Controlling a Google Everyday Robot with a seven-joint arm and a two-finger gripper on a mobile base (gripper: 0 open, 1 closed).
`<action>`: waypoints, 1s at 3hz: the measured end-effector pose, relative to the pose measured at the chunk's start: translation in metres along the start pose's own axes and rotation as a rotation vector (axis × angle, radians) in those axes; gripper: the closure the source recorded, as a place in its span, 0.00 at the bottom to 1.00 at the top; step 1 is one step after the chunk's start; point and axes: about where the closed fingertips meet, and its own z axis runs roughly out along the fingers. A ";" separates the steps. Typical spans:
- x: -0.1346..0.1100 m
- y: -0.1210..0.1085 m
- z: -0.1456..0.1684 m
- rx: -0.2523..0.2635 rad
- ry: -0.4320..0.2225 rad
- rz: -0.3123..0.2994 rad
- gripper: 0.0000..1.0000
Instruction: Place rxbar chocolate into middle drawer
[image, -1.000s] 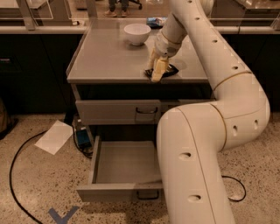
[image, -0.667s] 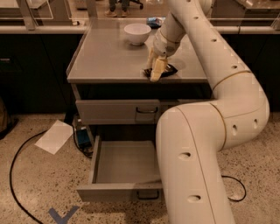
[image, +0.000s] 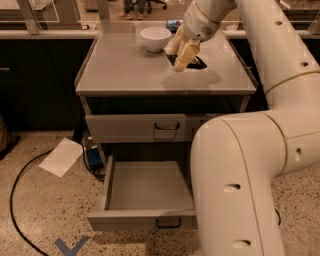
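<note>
My gripper (image: 176, 60) hangs over the back right part of the grey countertop (image: 125, 70), just right of the white bowl. Its beige fingers (image: 186, 54) are shut on the rxbar chocolate (image: 196, 62), a flat black bar that sticks out to the right of them. The bar is held a little above the counter, with a shadow under it. The middle drawer is pulled open below the counter, and its grey tray shows nothing inside.
A white bowl (image: 155, 37) and a blue packet (image: 174, 24) stand at the back of the counter. The drawer above (image: 150, 127) is shut. My arm's large white link (image: 235, 190) covers the open drawer's right side. A paper sheet (image: 62, 156) and a cable (image: 17, 200) lie on the floor.
My gripper has risen and moved back over the counter, and the black bar has come up off the surface with it.
</note>
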 end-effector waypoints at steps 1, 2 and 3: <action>-0.027 0.010 -0.037 0.039 -0.086 -0.010 1.00; -0.055 0.032 -0.060 0.059 -0.146 -0.041 1.00; -0.096 0.061 -0.104 0.151 -0.187 -0.094 1.00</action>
